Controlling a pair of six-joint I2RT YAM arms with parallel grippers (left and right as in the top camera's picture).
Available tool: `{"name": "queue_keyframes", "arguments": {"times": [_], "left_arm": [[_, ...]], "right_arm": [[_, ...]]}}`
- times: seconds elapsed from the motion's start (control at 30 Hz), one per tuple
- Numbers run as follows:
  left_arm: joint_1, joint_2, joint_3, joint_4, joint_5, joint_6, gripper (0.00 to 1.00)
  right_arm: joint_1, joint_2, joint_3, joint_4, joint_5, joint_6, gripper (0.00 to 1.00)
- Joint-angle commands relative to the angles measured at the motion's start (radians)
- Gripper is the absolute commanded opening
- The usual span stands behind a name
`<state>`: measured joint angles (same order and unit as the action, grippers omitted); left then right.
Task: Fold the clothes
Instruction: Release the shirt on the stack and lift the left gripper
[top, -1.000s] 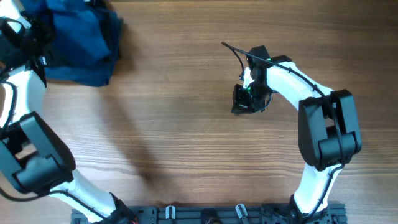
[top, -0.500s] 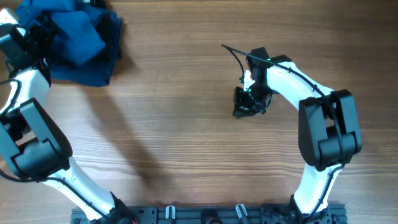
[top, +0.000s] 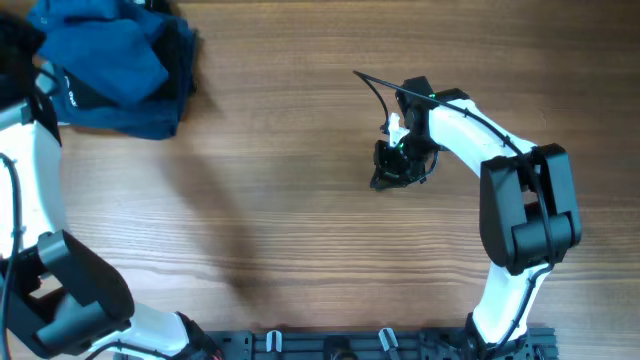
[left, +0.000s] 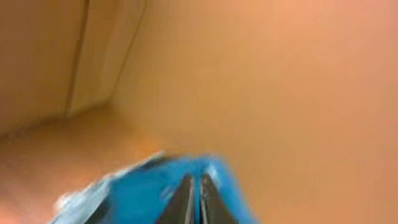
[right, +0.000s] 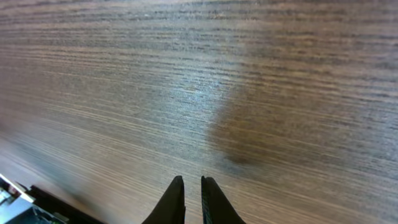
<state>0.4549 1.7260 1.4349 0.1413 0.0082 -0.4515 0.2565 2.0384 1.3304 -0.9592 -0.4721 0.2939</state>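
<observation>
So, overhead: the clothes (top: 100, 62) sit bunched at the table's (top: 280, 210) far-left corner. The left arm has swung outward and tugged the blue wad up, so unfolding's probably starting. Left wrist: blurry, but the left gripper (left: 193, 200) looks pinched on blue cloth. Right wrist: the right gripper (right: 193, 200) is pressed together and empty over bare wood.

Nothing readable turned up in any of the views, honestly. There was no text, label, brand or number I could make out, and the left wrist view was too blurry to read anyway.
</observation>
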Motion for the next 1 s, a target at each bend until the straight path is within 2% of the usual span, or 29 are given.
{"name": "queue_keyframes", "arguments": {"times": [0.0, 0.2, 0.33, 0.4, 0.53, 0.77, 0.83, 0.97], "left_arm": [[-0.040, 0.077, 0.013, 0.180, 0.002, 0.002, 0.04], [-0.052, 0.347, 0.024, 0.419, 0.002, 0.037, 0.07], [-0.054, 0.586, 0.112, 0.388, 0.002, 0.123, 0.10], [-0.054, 0.643, 0.133, 0.332, 0.002, 0.131, 0.12], [-0.056, 0.581, 0.134, 0.319, 0.003, 0.130, 0.11], [-0.137, 0.290, 0.134, 0.294, 0.039, 0.130, 0.14], [-0.175, 0.266, 0.134, 0.310, 0.033, 0.131, 0.14], [-0.201, 0.311, 0.134, 0.317, -0.087, 0.131, 0.16]], "right_arm": [[0.002, 0.000, 0.003, 0.009, -0.023, -0.025, 0.11], [0.002, 0.000, 0.003, -0.005, -0.016, -0.033, 0.11], [0.002, 0.000, 0.003, -0.023, -0.015, -0.032, 0.11], [0.002, 0.000, 0.003, -0.031, -0.016, -0.029, 0.11], [0.002, 0.000, 0.003, -0.036, -0.016, -0.029, 0.11], [0.002, 0.000, 0.003, -0.025, -0.016, -0.032, 0.12], [0.002, 0.000, 0.003, -0.027, -0.016, -0.035, 0.12], [0.002, 0.000, 0.003, -0.061, -0.016, -0.085, 0.12]]}}
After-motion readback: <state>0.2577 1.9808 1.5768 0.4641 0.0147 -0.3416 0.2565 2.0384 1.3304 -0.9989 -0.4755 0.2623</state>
